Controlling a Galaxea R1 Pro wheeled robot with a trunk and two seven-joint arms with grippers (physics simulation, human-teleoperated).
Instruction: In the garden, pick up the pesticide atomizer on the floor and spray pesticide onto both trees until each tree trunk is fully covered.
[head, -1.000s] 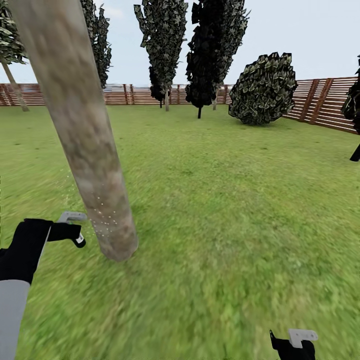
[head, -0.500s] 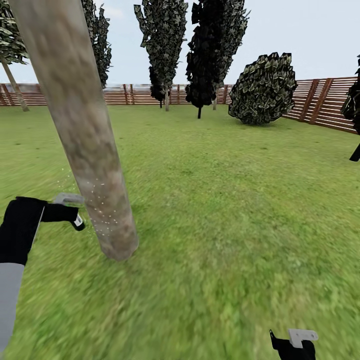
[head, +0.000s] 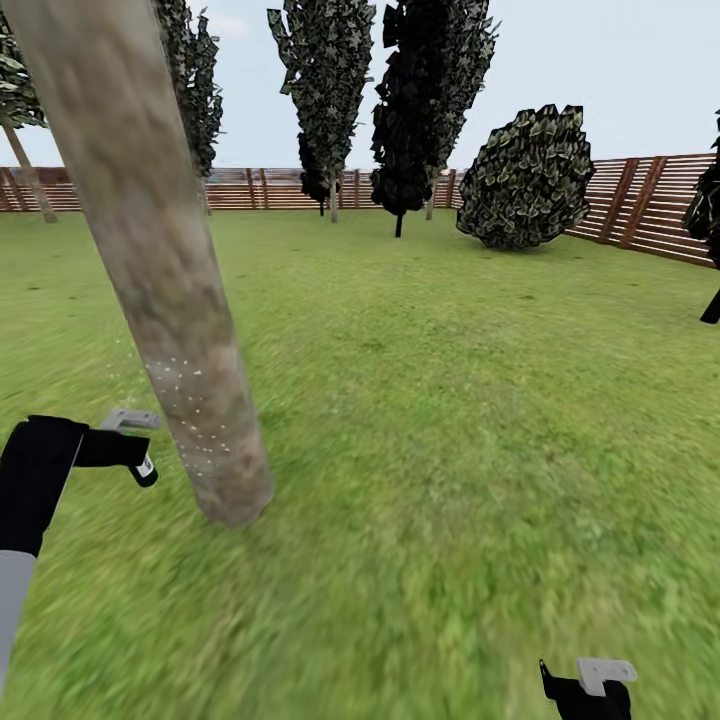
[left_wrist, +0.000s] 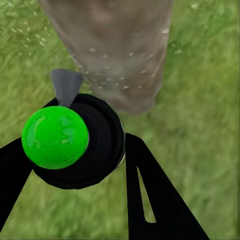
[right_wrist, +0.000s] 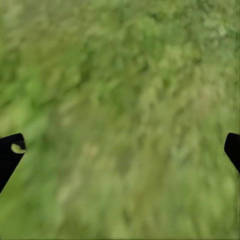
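A thick, pale grey-brown tree trunk (head: 160, 270) leans across the left of the head view and meets the grass close in front of me. Whitish pesticide specks (head: 195, 420) dot its lower bark. My left gripper (head: 138, 460) is just left of the trunk's base, shut on the pesticide atomizer (head: 143, 467). In the left wrist view the atomizer (left_wrist: 100, 145) is a black round body with a green ball and a grey nozzle aimed at the speckled trunk (left_wrist: 115, 45). A second pale-trunked tree (head: 28, 170) stands far left by the fence. My right gripper (head: 585, 688) hangs open over grass (right_wrist: 120, 150).
The lawn (head: 450, 400) stretches ahead to a brown slat fence (head: 640, 205). Black cone-shaped conifers (head: 425, 110) and a rounded shrub (head: 525, 180) stand at the back. Another dark plant (head: 708, 220) is at the right edge.
My left gripper with the atomizer rose beside the trunk, then came down a little and moved slightly left. The specks now reach higher up the bark. The right gripper has not moved.
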